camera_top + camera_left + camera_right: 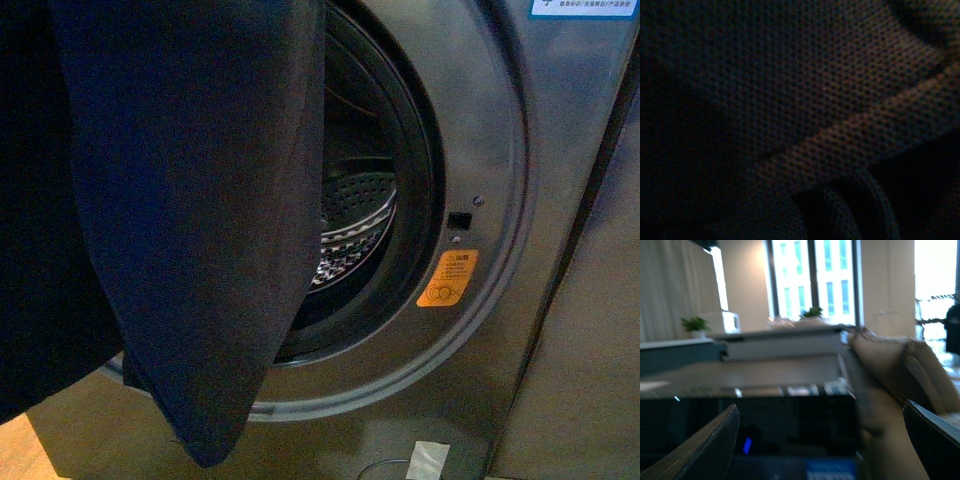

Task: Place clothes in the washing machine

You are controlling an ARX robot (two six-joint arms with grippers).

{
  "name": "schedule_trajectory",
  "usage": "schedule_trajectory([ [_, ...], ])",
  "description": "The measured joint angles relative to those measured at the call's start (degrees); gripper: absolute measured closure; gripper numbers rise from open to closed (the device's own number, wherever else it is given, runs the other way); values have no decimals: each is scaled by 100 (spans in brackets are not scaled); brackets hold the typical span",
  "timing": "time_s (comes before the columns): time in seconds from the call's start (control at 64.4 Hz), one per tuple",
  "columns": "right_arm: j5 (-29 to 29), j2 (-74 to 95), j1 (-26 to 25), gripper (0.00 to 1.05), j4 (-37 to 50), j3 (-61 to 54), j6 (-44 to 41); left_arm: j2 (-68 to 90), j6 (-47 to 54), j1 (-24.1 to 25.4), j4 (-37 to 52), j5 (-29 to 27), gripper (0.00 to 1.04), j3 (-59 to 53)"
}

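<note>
The dark navy clothes [190, 220] hang limp in the front view, from the top edge down to near the bottom. They cover the left half of the washing machine's [490, 120] round black-rimmed opening. The perforated steel drum [355, 215] shows to their right. My left gripper is shut on the clothes but is itself hidden. The left wrist view is dark. In the right wrist view my right gripper [822, 440] is open with nothing between its fingers [710, 450]. It looks over the machine's dark top, where a blue light [747, 445] glows.
An orange warning sticker [447, 278] sits right of the opening. A plain grey panel [590, 350] stands to the machine's right. A strip of pale tape [425, 460] lies low by the machine's base. Behind the machine top are windows and a beige sofa [900, 365].
</note>
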Motion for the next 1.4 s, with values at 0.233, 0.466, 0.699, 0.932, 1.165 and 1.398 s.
schedule_trajectory([
  [0.233, 590, -1106, -48, 7, -24, -2245, 1086, 584, 120, -22, 304, -31, 95, -76],
  [0.466, -638, -1742, -673, 42, -822, -3495, 870, 1213, 197, -37, 616, -116, 95, -96],
  [0.699, -1370, -2529, -1432, 73, -581, -4367, 833, 1943, 254, -85, 988, -289, 95, -94],
  [0.932, -2079, -3136, -2166, 102, -455, -5191, 813, 3067, 247, -142, 1349, -573, 95, 240],
  [1.165, -2457, -3526, -2562, 102, -424, -5598, 813, 3753, 240, -197, 1394, -870, 95, 678],
  [1.398, -3176, -3849, -3307, 102, -444, -5864, 813, 4266, 345, -293, 1207, -975, 95, 1163],
])
